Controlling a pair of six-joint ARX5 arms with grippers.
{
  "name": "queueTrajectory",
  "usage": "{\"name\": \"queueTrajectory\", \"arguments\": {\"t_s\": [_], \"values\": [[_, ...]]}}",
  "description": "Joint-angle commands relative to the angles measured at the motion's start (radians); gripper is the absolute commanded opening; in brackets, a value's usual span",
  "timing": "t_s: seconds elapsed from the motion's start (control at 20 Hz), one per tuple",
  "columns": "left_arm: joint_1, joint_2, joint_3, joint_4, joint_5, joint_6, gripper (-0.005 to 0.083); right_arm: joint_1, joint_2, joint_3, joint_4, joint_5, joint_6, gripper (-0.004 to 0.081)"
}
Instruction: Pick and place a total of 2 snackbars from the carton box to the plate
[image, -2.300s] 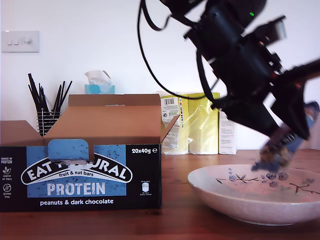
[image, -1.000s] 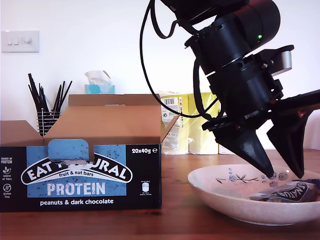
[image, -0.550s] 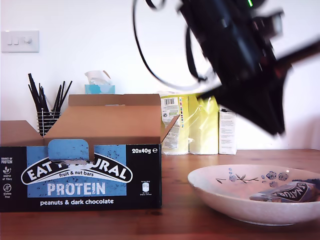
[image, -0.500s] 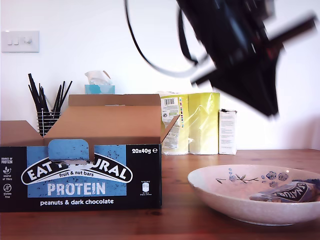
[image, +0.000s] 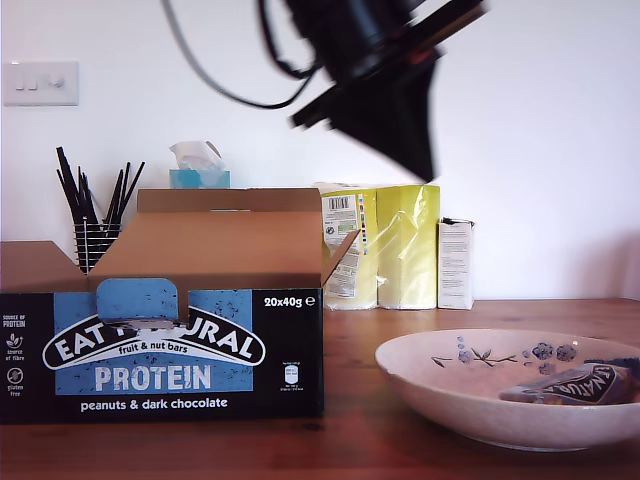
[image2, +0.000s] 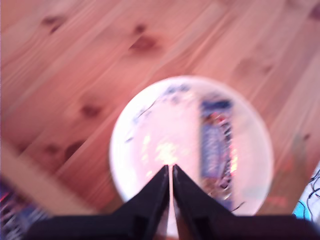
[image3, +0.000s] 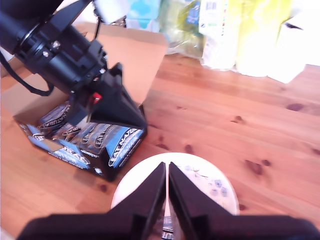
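One broad wooden table (image: 350, 345) carries everything. On it, at the exterior view's left, stands the large brown cardboard carton box (image: 190, 370) with its black-and-blue printed front, flaps open. More dark-wrapped bars (image3: 107, 137) lie inside. The wide cream-pink ceramic plate (image: 450, 400) sits at the exterior view's right. A black arm (image: 390, 90) hangs high over the gap between the box and the plate. My first end effector (image2: 170, 167) and my second end effector (image3: 166, 164) both show narrow, nearly closed jaws holding nothing. A single dark navy snackbar (image: 570, 385) lies flat in the plate, so I judge the task half done: a second bar has yet to be taken from the box.
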Motion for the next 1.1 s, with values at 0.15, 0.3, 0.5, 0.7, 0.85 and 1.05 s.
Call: {"name": "queueTrajectory", "arguments": {"t_s": [0.15, 0.3, 0.5, 0.7, 0.85, 1.05], "values": [[0.082, -0.137, -0.163, 0.043, -0.035, -0.004, -0.0023, 0.005, 0.095, 0.006, 0.098, -0.108, -0.023, -0.0013], [0.143, -0.212, -0.275, 0.06, -0.055, -0.01, -0.0023, 0.03, 0.176, 0.006, 0.135, -0.187, -0.024, -0.0013], [0.235, -0.303, -0.415, 0.063, -0.082, -0.028, -0.0023, 0.151, 0.276, 0.006, 0.23, -0.211, -0.024, -0.0013], [0.327, -0.329, -0.478, 0.048, -0.104, -0.072, -0.0023, 0.245, 0.332, 0.006, 0.256, -0.206, -0.025, -0.0013], [0.346, -0.327, -0.478, 0.055, -0.105, -0.146, -0.0023, 0.262, 0.345, 0.006, 0.261, -0.197, -0.044, -0.0013], [0.344, -0.314, -0.478, 0.055, -0.138, -0.212, 0.0145, 0.26, 0.345, 0.006, 0.272, -0.187, -0.084, -0.0013]]}}
